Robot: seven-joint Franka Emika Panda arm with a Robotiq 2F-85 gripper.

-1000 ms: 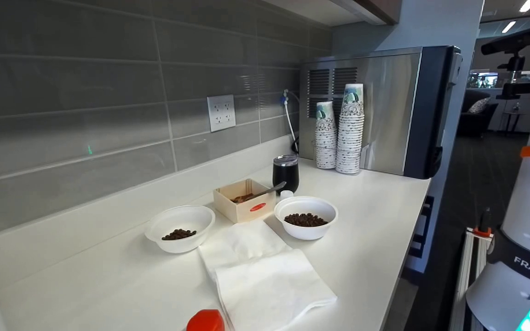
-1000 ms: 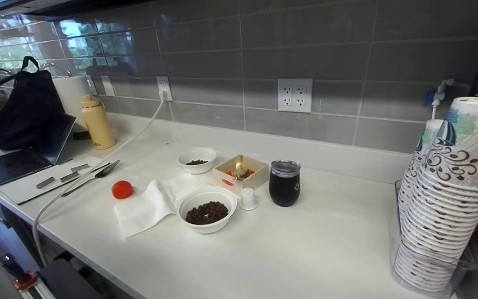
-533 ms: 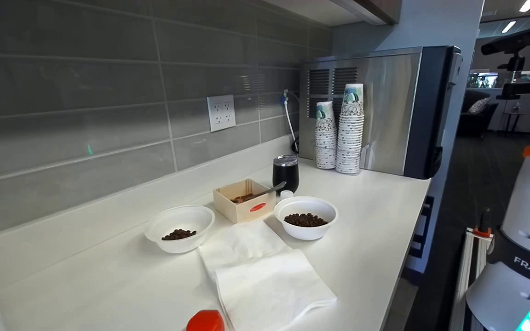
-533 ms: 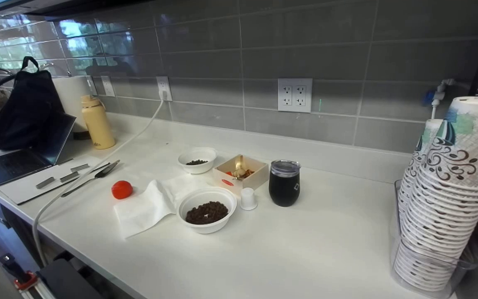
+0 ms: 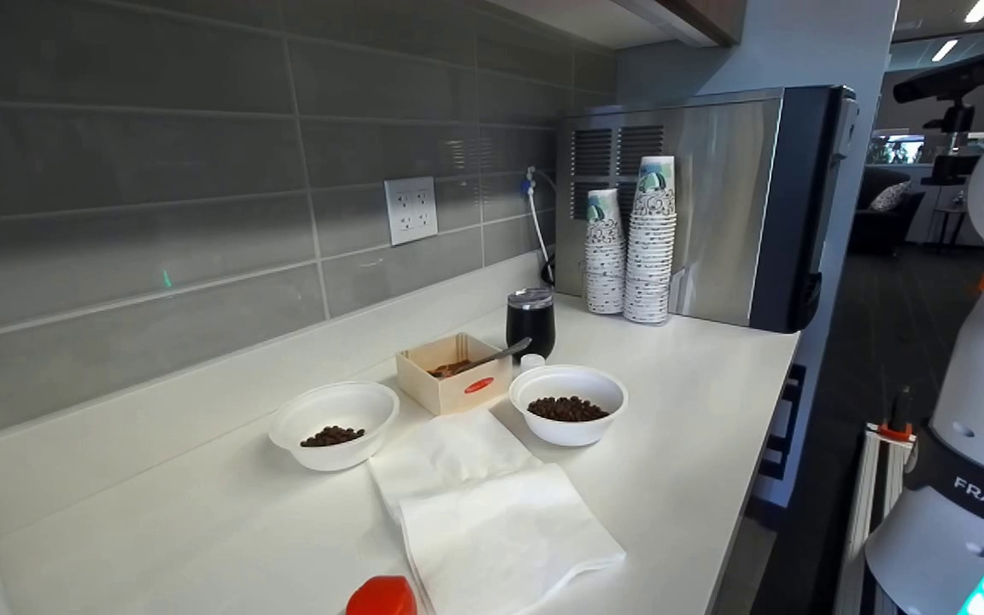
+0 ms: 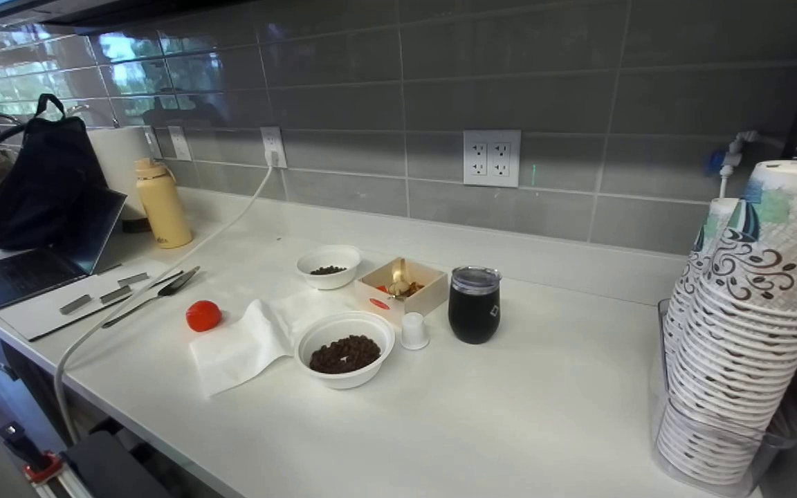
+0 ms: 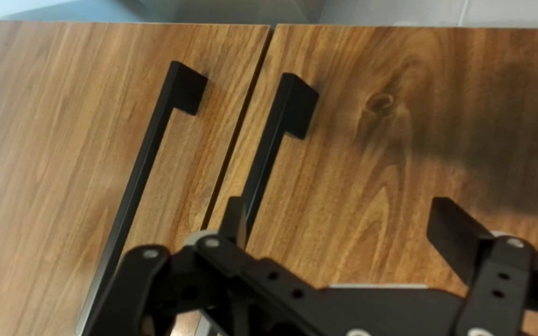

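Observation:
My gripper (image 7: 338,217) is open with nothing between its fingers, in the wrist view. It faces a wooden cabinet door (image 7: 381,177) with a black bar handle (image 7: 276,121). The left finger (image 7: 232,217) overlaps the lower part of this handle in the picture; I cannot tell if they touch. A second wooden door (image 7: 59,121) with a matching black handle (image 7: 145,161) is to the left, past a thin dark seam. Both doors look shut. The gripper is out of view in both exterior views; part of the white arm (image 5: 979,376) shows in an exterior view.
On the counter (image 6: 544,415) are two white bowls (image 6: 364,379) (image 6: 312,261) with dark beans, a wooden box (image 6: 429,294), a black tumbler (image 6: 474,311), white cloths (image 6: 232,356), and a red object (image 6: 203,316). Stacked paper cups (image 5: 650,256) stand by a steel machine (image 5: 723,196). An overhead cabinet (image 5: 705,17) hangs above.
The arm's upper part has swung into view at the right edge of an exterior view, and its orange band has shifted slightly. The things on the counter have not moved.

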